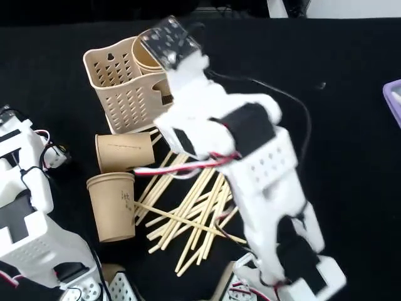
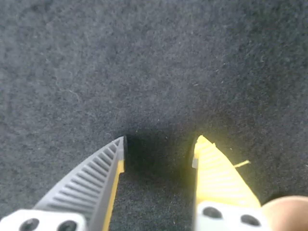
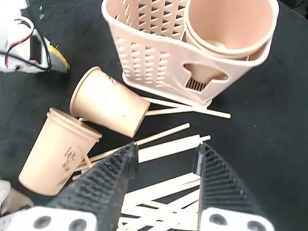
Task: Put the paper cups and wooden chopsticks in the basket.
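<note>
- Right gripper point(image 3: 167, 147) hung with its two dark ribbed fingers point(image 3: 108, 180) spread apart and nothing between them; beneath it lay the wooden chopsticks point(image 3: 163, 149)
- Seen from the high view, the right arm point(image 1: 250, 157) stretched up the middle of the table, its wrist above the basket's near side
- Basket point(image 3: 154, 57), beige and perforated, stood upright on the black cloth point(image 1: 351, 157); a paper cup point(image 3: 231, 24) sat inside it, mouth up, and a second rim around it suggested another nested there, though I could not tell for sure
- First loose cup point(image 1: 124, 152) lay on its side just beside the basket's foot; the second loose cup point(image 1: 114, 207) also seemed to lie on its side, its mouth next to the first cup
- Chopsticks were strewn in a loose crossed heap next to both loose cups; a few reached as far as the basket's foot, and at least one touched the second loose cup
- Left gripper point(image 2: 161, 140) was held low over bare cloth, one grey finger point(image 2: 96, 178) and one yellow finger point(image 2: 219, 173) parted, gripping nothing
- Left arm point(image 1: 31, 219) stood at the table's edge, on the far side of the cups from the heap
- Something purple point(image 1: 393, 100) showed at the high view's margin, well apart from the basket
</note>
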